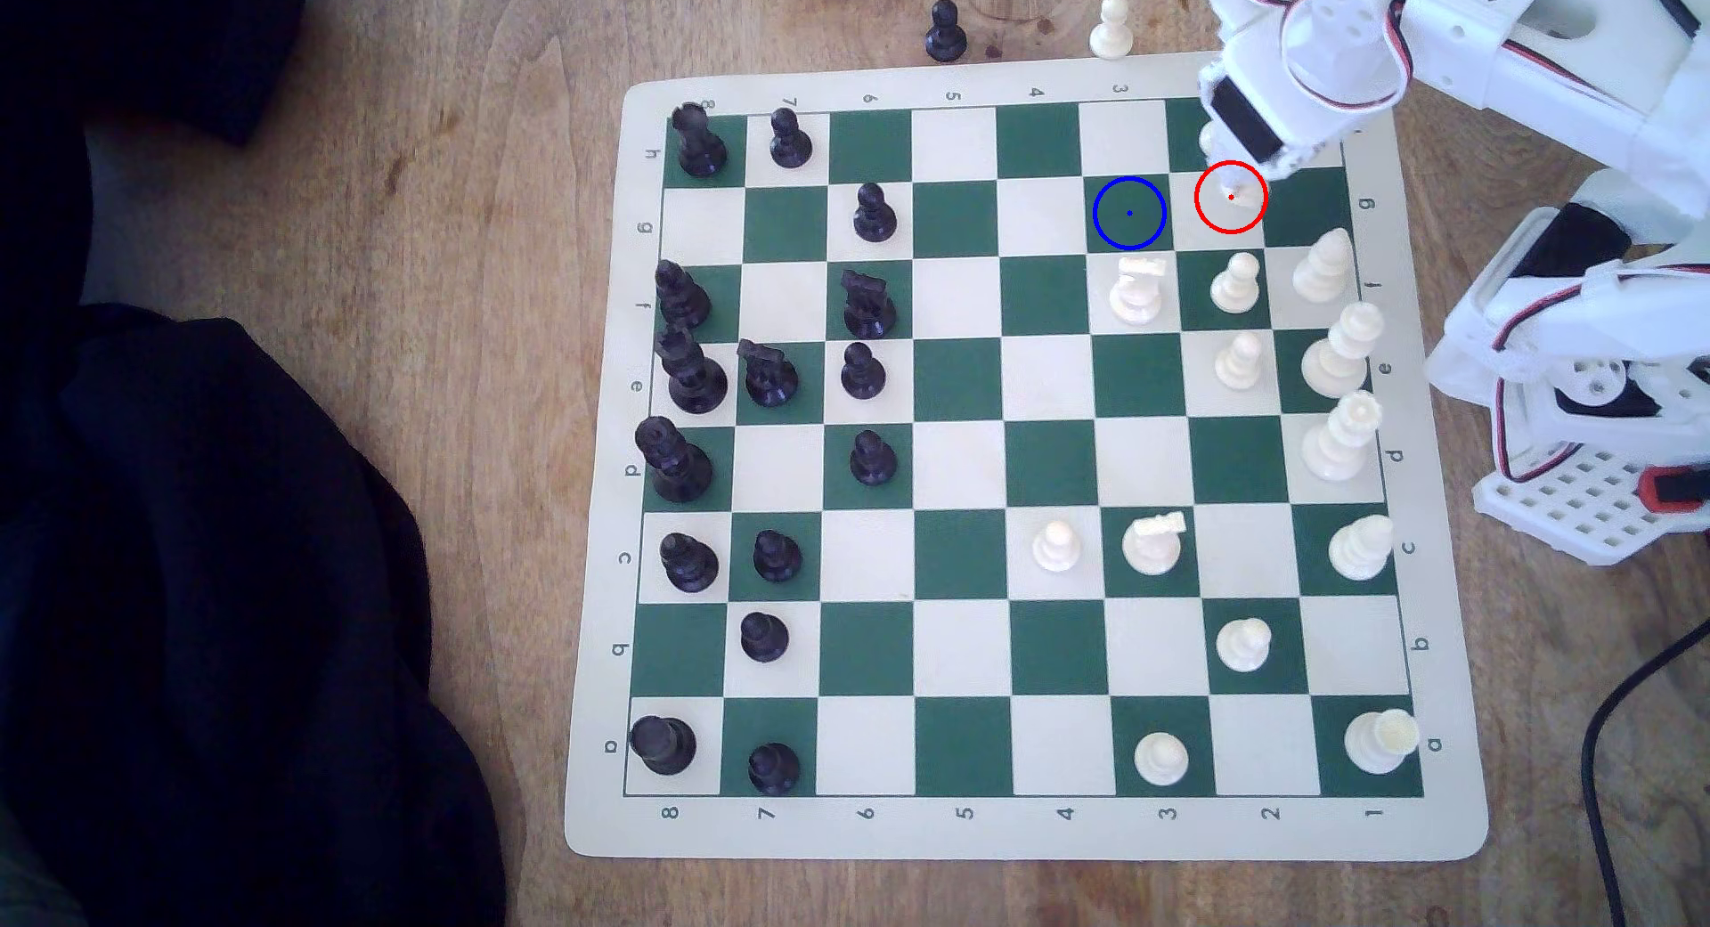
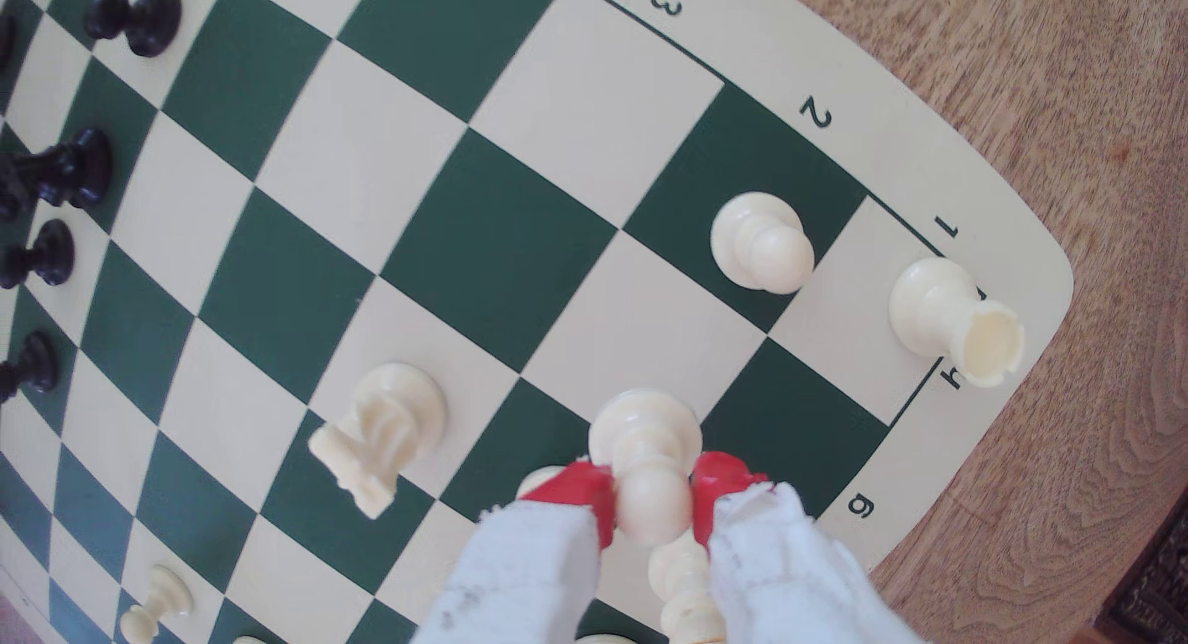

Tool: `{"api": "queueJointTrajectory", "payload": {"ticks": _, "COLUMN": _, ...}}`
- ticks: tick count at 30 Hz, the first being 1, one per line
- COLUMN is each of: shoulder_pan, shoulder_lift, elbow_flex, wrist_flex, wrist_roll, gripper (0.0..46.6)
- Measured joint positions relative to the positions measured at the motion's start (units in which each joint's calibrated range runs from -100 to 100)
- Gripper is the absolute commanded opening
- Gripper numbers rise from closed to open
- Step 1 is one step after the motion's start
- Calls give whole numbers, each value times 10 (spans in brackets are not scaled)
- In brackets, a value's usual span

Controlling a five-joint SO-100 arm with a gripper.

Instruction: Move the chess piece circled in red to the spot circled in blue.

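One green-and-cream chess mat [image 1: 1027, 834] lies flat on a worn wooden table [image 1: 370, 196], its rim printed with letters and numbers, and a heap of dark cloth [image 1: 213, 566] covers the table at the exterior view's left. Black pieces crowd the mat's left side in that view and white pieces its right; a black pawn [image 1: 945, 32] and a white pawn [image 1: 1111, 28] stand off the mat on the bare wood beyond its far edge. A black cable [image 1: 1610, 751] trails over the wood near the white arm's base at the right. The arm reaches down over the far right corner of the mat, and its gripper [image 2: 652, 499] is clenched on the chess piece [image 2: 646, 458]: in the wrist view the red fingertips [image 2: 578, 490] press the pawn's ball head from both sides. The pawn stands upright, its round base on the cream square ringed in red, or just above it; I cannot tell which. The spot [image 1: 1129, 213], a green square with a blue ring, sits on the adjoining square to the exterior view's left, bare. A white knight [image 1: 1137, 289] stands one square nearer than it.
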Motion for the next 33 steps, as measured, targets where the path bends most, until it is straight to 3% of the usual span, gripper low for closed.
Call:
{"api": "queueJointTrajectory", "payload": {"ticks": 11, "shoulder_pan": -68, "shoulder_lift": 46, "elbow_flex": -18, "wrist_flex": -43, "wrist_roll": 3, "gripper": 9}}
{"api": "queueJointTrajectory", "payload": {"ticks": 33, "shoulder_pan": -70, "shoulder_lift": 168, "elbow_flex": -19, "wrist_flex": -159, "wrist_roll": 12, "gripper": 10}}
